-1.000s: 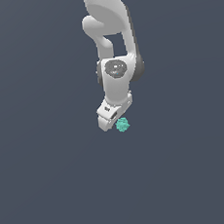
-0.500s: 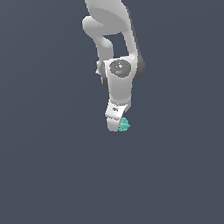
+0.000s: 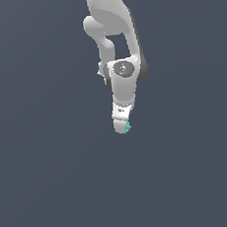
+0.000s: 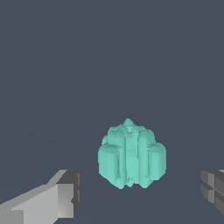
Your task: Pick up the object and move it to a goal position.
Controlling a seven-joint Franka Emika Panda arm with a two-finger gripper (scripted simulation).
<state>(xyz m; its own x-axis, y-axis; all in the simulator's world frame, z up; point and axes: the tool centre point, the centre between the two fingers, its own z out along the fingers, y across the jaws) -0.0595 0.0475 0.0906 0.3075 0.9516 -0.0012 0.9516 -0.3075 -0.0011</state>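
Dark slate floor carries the teal lump (image 4: 131,154), largely hidden behind the open pincer (image 3: 122,129) outside.

A white Franka arm (image 3: 113,31) reaches straight down from the top of the exterior view. Its gripper (image 3: 122,127) points downward, fingers (image 4: 48,199) spread wide apart with clear space between them.

The object (image 4: 131,154) looks matt teal and lumpy, ridged all over; the fingers (image 4: 65,194) look smooth, dull grey plastic.
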